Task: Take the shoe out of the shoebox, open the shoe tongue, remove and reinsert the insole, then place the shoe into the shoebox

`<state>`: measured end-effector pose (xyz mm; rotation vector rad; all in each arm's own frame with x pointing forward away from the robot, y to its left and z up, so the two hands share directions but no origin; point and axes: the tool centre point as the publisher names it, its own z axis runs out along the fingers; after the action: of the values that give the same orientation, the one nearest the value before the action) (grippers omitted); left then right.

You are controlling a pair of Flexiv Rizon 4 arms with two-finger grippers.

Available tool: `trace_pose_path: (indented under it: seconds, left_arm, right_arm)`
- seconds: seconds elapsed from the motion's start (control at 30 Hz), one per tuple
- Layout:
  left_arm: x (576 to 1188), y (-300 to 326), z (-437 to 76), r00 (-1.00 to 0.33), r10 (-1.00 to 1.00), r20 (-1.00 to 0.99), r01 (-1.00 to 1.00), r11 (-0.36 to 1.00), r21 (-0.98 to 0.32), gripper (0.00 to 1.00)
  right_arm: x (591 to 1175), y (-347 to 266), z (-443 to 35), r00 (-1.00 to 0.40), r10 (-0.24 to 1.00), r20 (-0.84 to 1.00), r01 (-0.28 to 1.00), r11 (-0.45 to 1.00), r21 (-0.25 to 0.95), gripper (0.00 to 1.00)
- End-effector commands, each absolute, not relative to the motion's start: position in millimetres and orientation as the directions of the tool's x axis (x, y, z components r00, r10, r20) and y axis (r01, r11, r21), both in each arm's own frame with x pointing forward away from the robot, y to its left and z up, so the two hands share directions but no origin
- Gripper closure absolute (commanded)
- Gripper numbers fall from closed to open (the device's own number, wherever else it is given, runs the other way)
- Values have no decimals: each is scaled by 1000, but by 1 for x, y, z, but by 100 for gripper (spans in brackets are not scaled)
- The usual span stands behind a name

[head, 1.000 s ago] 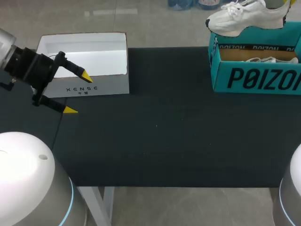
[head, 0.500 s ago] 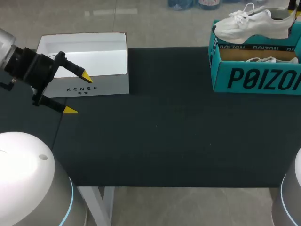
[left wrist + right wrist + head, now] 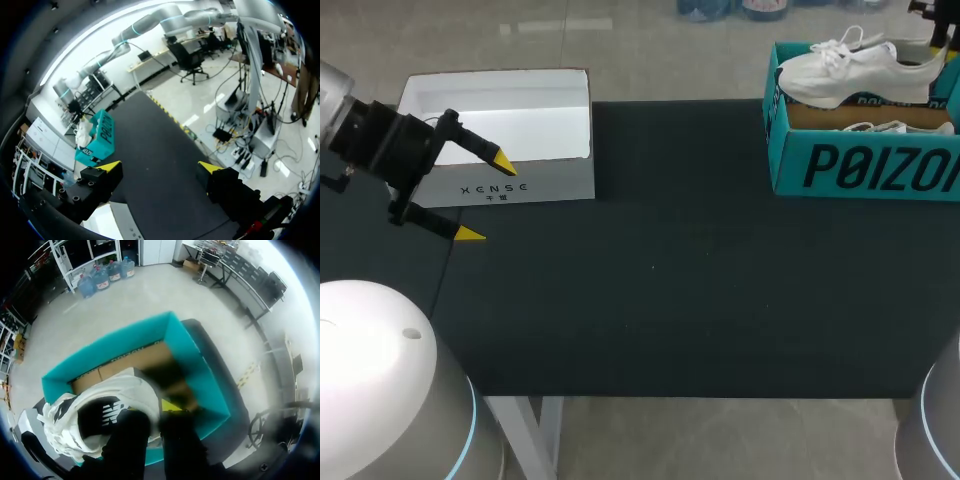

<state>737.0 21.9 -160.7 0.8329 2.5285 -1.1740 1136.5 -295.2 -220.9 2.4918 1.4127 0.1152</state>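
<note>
one shoe along the shoebox, toe leftward.

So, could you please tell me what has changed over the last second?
The white shoe, held by the right tool, has come down and shifted to the right. It was well above the teal shoebox with its toe past the left wall, and it is now low over the opening. The left tool stayed open and still by the white box. Both boxes kept their places.
</note>
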Motion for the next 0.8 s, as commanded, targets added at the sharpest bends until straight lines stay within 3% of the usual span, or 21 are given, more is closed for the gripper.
trace_pose_path:
  seconds: [0.03, 0.33, 0.8]
  left_arm:
    - [737, 22, -160, -811, 401, -426, 584, 518, -625, 0]
    - [737, 22, -160, -811, 401, -426, 584, 518, -625, 0]
    - [737, 22, -160, -811, 401, -426, 584, 518, -625, 0]
  right_arm:
    - [1149, -301, -235, 535, 843, -60, 824, -504, 260, 100]
    - [1160, -315, -262, 571, 819, -58, 804, -544, 242, 100]
    - [1168, -332, -232, 587, 809, -12, 779, -562, 278, 100]
